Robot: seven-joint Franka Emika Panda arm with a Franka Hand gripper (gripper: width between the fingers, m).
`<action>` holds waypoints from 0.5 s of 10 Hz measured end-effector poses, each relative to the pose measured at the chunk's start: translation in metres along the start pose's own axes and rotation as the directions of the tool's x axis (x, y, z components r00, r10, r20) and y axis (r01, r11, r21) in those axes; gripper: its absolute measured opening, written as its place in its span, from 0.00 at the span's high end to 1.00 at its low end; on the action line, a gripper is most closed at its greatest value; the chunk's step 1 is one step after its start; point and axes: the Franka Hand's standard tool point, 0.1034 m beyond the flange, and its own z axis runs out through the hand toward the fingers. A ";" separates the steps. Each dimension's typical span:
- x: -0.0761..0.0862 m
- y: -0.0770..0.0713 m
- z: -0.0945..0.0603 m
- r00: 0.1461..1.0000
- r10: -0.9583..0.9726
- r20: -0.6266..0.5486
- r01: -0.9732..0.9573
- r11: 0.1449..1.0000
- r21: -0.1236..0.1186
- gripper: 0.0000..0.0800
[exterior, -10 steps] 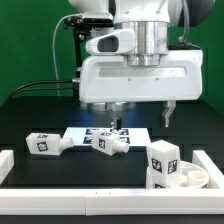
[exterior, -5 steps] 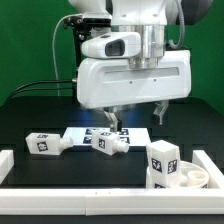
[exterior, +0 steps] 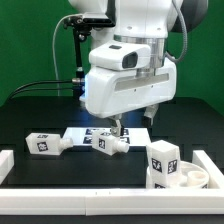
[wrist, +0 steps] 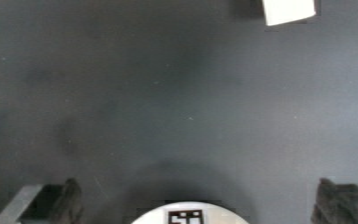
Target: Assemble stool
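We see the gripper with its two dark fingers spread wide apart and nothing held between them, hanging just above the black table. In the wrist view the rounded end of a white stool part, the nearest leg, shows in the gap between the fingers. It carries a black-and-white tag, lies lower than the fingers and is untouched. In the exterior view this leg lies on its side at the near edge of the marker board, right beneath the arm. A second leg lies well apart toward the exterior view's left. A third leg stands upright at the round seat on the exterior view's right, on it or against it, we cannot tell which. A white border rail runs along the front. We judge these parts to be light, stiff, smooth plastic, so they are unlikely to bend or crush but could slide or roll if nudged. The best hold on the nearest leg looks to be across its chunky middle, with the fingers square to its length so it cannot twist out.
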 end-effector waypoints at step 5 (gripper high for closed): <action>-0.072 -0.030 0.034 0.999 0.027 0.021 -0.028 0.999 0.031 0.19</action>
